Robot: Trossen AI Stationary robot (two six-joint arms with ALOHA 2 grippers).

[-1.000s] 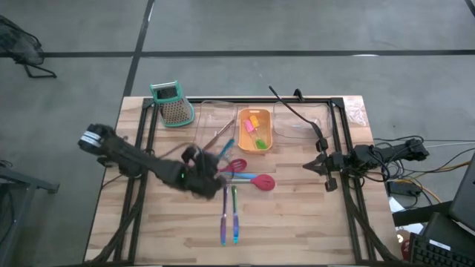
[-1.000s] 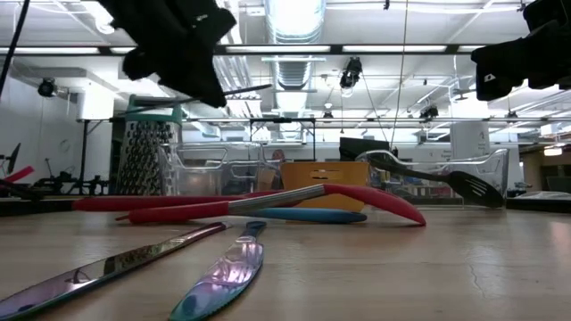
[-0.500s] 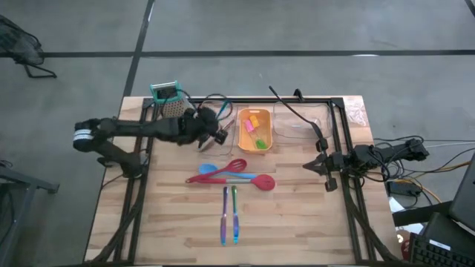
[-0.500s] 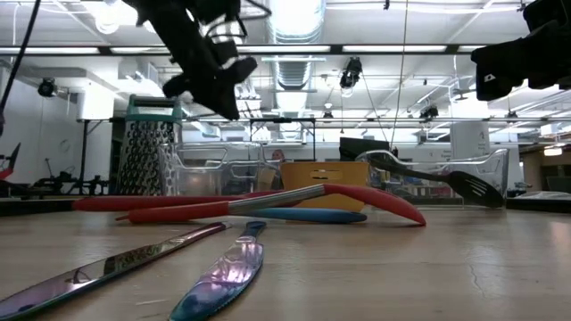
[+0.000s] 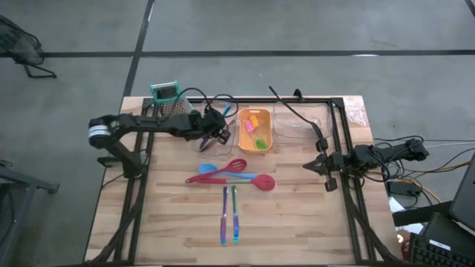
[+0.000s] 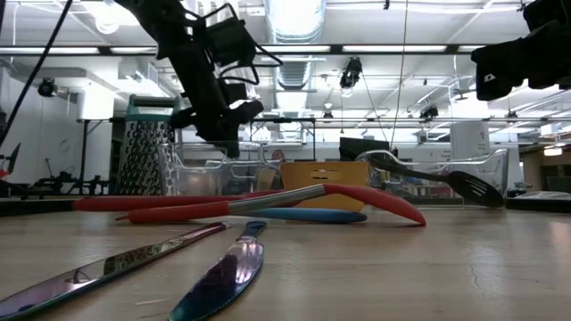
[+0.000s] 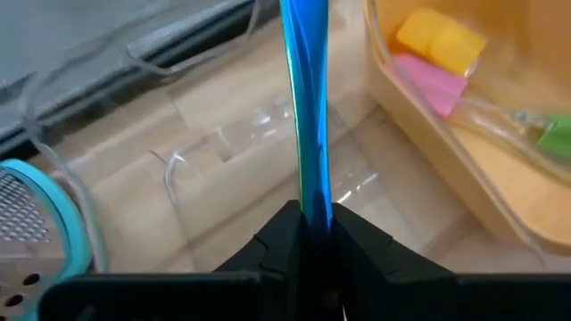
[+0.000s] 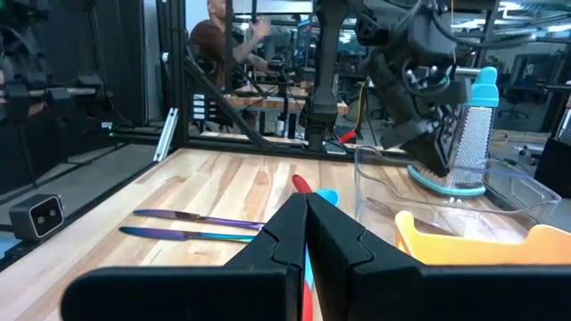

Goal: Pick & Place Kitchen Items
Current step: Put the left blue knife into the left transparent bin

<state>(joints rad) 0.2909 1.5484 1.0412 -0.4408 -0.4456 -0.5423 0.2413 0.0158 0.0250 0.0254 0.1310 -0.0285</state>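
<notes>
The left tool [image 5: 216, 127] hangs over the clear tray [image 5: 211, 117] in the upper middle of the high view, its jaws closed on a thin blue stick [image 7: 306, 98]; in the left wrist view the stick runs straight out from between the fingers [image 7: 278, 239] over the tray's floor. Just right of it sits the orange tray [image 5: 254, 145] holding the pink [image 5: 251, 126], orange [image 5: 254, 118] and green [image 5: 260, 142] pieces. The grater [image 5: 173, 102] stands at the upper left of the tabletop [image 5: 297, 222].

At frame centre lie the red spatulas [image 5: 223, 173] and a blue spoon [image 5: 208, 168], touching one another. Below them the purple stick [image 5: 224, 216] and green stick [image 5: 234, 215] lie side by side. The black spoon [image 5: 293, 111] leans across the second clear tray [image 5: 319, 119] at upper right.

The right tool [image 5: 318, 167] waits at the right edge of the tabletop, jaws shut and empty.
</notes>
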